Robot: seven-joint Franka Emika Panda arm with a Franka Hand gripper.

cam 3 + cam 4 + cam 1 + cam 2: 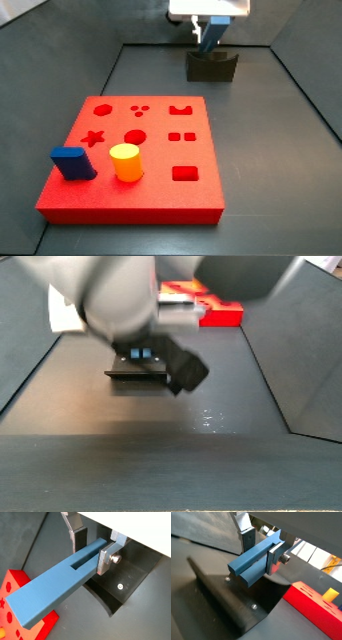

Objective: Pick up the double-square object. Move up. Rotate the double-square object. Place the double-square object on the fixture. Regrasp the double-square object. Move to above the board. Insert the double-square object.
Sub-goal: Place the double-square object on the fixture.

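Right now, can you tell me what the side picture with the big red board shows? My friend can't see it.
A flat red board with shaped holes fills the front, with a short dark-blue block and a yellow cylinder standing on it. Behind it, the robot's gripper holds a slim grey-blue bar just over a small dark fixture.
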